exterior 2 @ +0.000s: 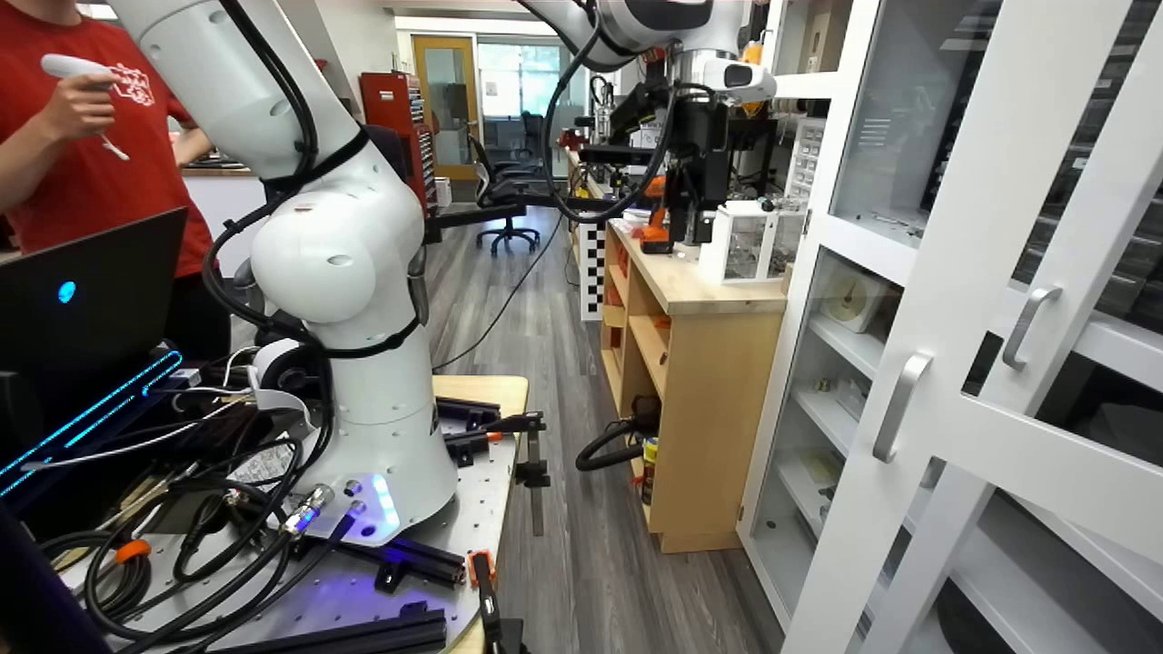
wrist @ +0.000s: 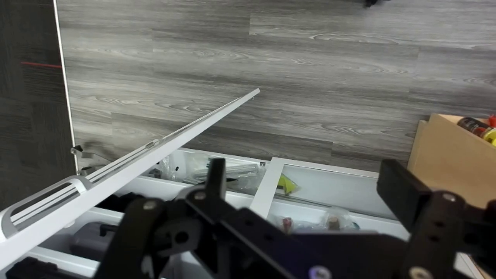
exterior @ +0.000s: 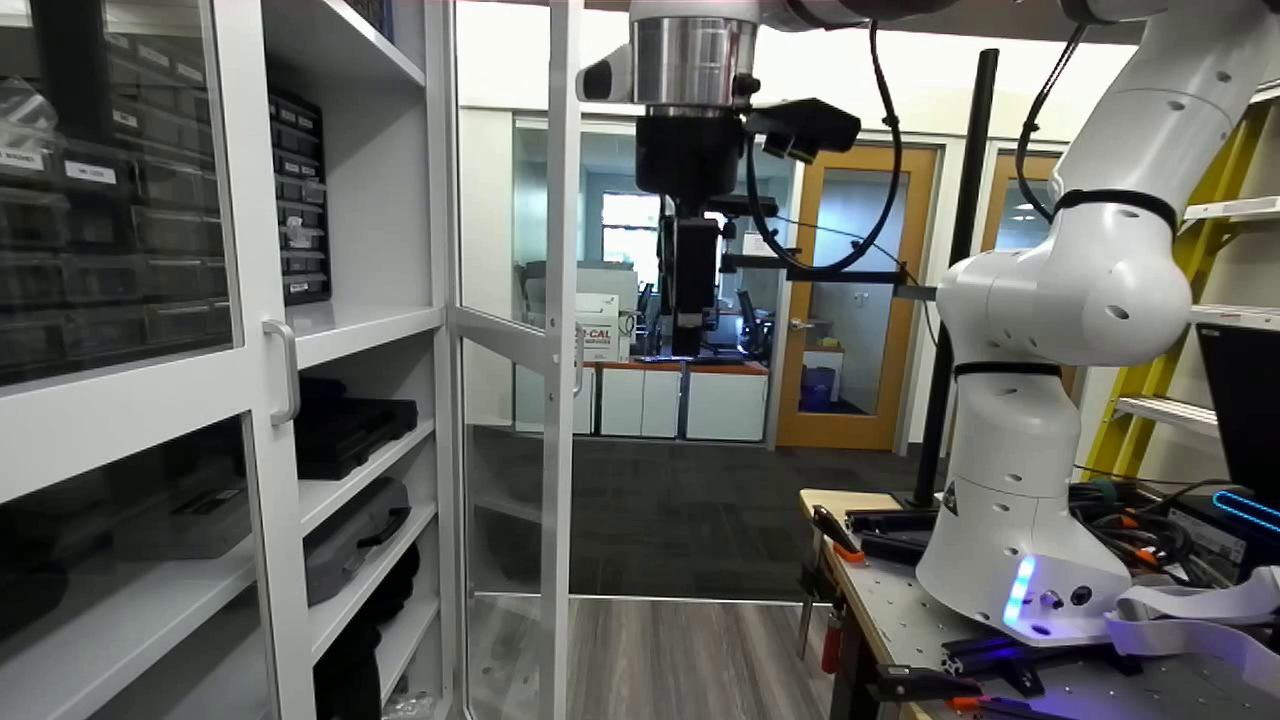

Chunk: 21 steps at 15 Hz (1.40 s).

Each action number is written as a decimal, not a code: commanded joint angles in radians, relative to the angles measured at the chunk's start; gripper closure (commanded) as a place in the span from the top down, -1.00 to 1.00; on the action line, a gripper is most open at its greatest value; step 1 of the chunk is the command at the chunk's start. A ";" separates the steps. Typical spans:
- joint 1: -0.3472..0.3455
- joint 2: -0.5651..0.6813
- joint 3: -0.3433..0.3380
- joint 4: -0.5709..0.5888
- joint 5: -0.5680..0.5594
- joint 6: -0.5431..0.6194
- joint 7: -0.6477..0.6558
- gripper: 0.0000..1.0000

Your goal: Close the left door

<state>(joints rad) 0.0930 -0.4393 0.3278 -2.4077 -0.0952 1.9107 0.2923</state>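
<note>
The tall white shelved cabinet [exterior: 372, 190] is only half closed. Its tall, narrow, white-framed clear-glass left door [exterior: 505, 336] stands swung well out from the front, hinge side against the cabinet, free edge apart from it. The matching white-framed glass door [exterior: 130, 412], with dark plastic drawer bins [exterior: 170, 240] showing through, appears to lie flush. So the job looks not yet done: contact, the inward swing and the final press home all seem left. The black two-fingered gripper [wrist: 304, 174] hangs apart from the left door, its fingers [wrist: 216, 176] spread wide, with nothing held between them.

The grey wood-grain plank floor [wrist: 271, 69] is streaked and matte. Cabinet and door frames look like smooth painted metal, flat and square-edged; the left door's glass is faintly reflective and crossed by a broad rail. Inside, a grey hard-shell case [exterior: 340, 545] has rounded edges. The slim, pale handle [exterior 2: 898, 404], near the left door's free edge, bows outward with rounded corners, satin like brushed metal.
</note>
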 commanded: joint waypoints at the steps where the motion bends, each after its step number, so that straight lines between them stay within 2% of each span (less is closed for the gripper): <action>1: 0.023 -0.044 -0.042 -0.024 -0.007 0.008 0.002 1.00; 15: 0.000 -0.183 -0.166 -0.090 0.011 0.020 -0.082 1.00; 21: -0.005 -0.246 -0.232 -0.143 0.031 0.076 -0.138 1.00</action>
<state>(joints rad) 0.0881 -0.6065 0.1185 -2.4888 -0.0904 1.9411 0.1917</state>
